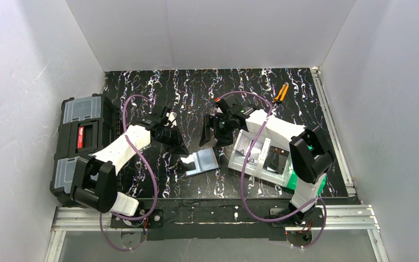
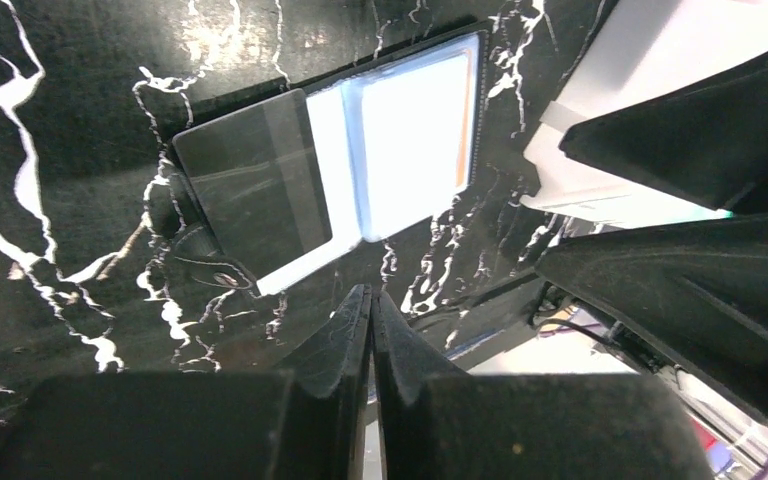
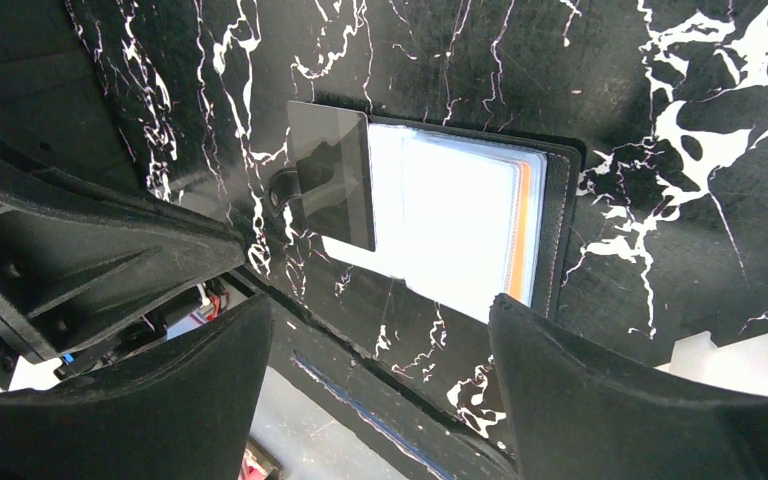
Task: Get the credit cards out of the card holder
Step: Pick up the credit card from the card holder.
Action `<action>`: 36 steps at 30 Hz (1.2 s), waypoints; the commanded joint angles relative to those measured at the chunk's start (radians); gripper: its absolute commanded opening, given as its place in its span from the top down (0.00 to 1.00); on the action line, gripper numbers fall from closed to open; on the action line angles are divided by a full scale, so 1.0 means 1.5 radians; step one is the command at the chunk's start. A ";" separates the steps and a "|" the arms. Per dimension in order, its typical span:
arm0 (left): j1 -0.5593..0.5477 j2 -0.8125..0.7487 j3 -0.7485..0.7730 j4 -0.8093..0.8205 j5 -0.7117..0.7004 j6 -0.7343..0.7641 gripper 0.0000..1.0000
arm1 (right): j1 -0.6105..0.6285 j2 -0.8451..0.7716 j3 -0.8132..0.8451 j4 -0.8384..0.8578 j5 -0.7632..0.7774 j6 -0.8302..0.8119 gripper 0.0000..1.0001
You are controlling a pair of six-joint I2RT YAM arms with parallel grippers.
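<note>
Right gripper point(image 3: 375, 325) gapes wide and empty above the spread card holder point(image 3: 560, 210) flat on the table point(image 3: 660, 100), left gripper point(image 2: 370, 300) closed; risk: pinching the 1 protruding card point(image 3: 332, 175) may drag the unpinned holder along.

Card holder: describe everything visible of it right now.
The card holder lies open and flat on the black marbled table, near its front middle. It has a black stitched border, glossy pale pockets glaring white, and a small snap tab at one end. An orange card edge shows in one half; a dark reflective card juts from the other. Only table and cards touch it.
</note>
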 commanded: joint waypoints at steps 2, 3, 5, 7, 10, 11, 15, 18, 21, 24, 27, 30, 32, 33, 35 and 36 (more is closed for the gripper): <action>0.004 0.015 0.028 -0.048 -0.044 0.043 0.82 | 0.001 -0.006 -0.003 0.014 -0.025 0.006 0.14; 0.005 0.025 0.030 -0.051 -0.052 0.042 0.77 | 0.002 0.001 -0.003 0.016 -0.032 0.009 0.15; 0.004 0.031 0.026 -0.054 -0.083 0.031 0.74 | 0.009 0.010 0.001 0.024 -0.045 0.013 0.18; 0.004 0.034 0.020 -0.052 -0.112 0.022 0.74 | 0.017 0.022 0.008 0.030 -0.052 0.016 0.21; 0.004 0.054 0.016 -0.041 -0.123 0.018 0.77 | 0.024 0.041 0.011 0.043 -0.073 0.026 0.31; 0.004 0.060 0.013 -0.034 -0.125 0.017 0.80 | 0.027 0.049 0.014 0.045 -0.079 0.028 0.33; 0.004 0.089 0.012 -0.017 -0.143 0.010 0.90 | 0.042 0.076 0.030 0.045 -0.089 0.028 0.37; 0.004 0.116 0.014 -0.003 -0.146 0.009 0.96 | 0.050 0.097 0.039 0.047 -0.098 0.028 0.37; 0.004 0.134 0.014 -0.001 -0.155 0.008 1.00 | 0.054 0.111 0.045 0.050 -0.107 0.028 0.37; 0.004 0.139 0.007 0.003 -0.164 0.007 1.00 | 0.058 0.125 0.049 0.053 -0.113 0.028 0.37; 0.004 0.140 0.002 0.004 -0.170 0.005 1.00 | 0.061 0.140 0.052 0.057 -0.121 0.030 0.37; 0.004 0.134 -0.005 0.008 -0.175 0.004 1.00 | 0.063 0.155 0.058 0.056 -0.124 0.030 0.38; 0.003 0.138 -0.007 0.008 -0.176 0.007 1.00 | 0.063 0.163 0.063 0.056 -0.124 0.030 0.38; 0.003 0.140 -0.009 0.008 -0.175 0.008 1.00 | 0.063 0.166 0.065 0.057 -0.125 0.030 0.38; 0.004 0.145 -0.013 0.012 -0.175 0.008 1.00 | 0.063 0.173 0.071 0.056 -0.129 0.031 0.38; 0.004 0.147 -0.016 0.015 -0.173 0.007 1.00 | 0.065 0.176 0.073 0.055 -0.130 0.031 0.38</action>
